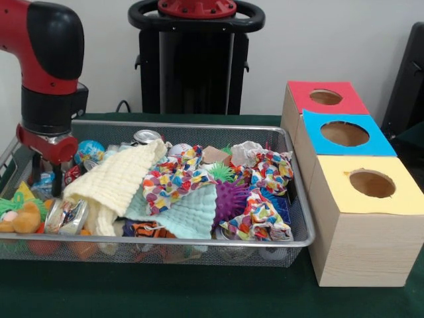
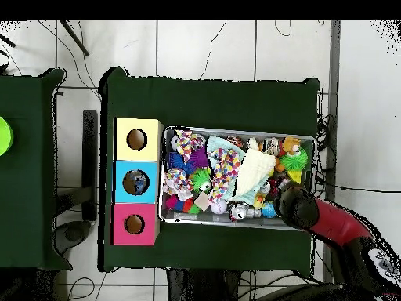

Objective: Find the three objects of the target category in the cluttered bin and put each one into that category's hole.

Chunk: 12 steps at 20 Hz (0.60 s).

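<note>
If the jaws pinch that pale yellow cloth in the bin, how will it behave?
The pale yellow cloth looks soft and crumpled, so it will probably sag rather than lift flat. It drapes over toys near the can, so pulling may drag or uncover them. It is probably light.

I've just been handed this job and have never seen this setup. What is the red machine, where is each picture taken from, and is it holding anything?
The red and black machine is a robot arm. One picture looks across the table, the other straight down. Its gripper reaches down into a wire mesh bin crammed with cloths, balls, a can and toys. Whether it holds anything cannot be told. Beside the bin stand three wooden boxes with round holes: red, blue and yellow.
</note>
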Motion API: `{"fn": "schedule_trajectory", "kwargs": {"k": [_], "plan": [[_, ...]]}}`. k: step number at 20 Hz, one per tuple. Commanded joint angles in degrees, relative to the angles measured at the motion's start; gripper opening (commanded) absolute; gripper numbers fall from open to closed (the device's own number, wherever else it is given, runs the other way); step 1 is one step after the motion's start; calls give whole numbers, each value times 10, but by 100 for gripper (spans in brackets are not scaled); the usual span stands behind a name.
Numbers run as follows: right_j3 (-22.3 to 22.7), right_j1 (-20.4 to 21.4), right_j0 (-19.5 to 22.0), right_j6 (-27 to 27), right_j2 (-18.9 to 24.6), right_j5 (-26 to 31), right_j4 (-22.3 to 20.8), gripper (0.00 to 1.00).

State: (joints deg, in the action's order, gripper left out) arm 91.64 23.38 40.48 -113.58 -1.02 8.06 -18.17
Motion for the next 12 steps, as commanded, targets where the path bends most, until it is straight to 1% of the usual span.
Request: {"fn": "schedule_trajectory", "kwargs": {"k": [1,7,12], "plan": [[50,14,14,-10,26,37,-25,100],[48,24,15,0,29,56,-23,100],[44,19,14,1,31,54,-23,100]]}}
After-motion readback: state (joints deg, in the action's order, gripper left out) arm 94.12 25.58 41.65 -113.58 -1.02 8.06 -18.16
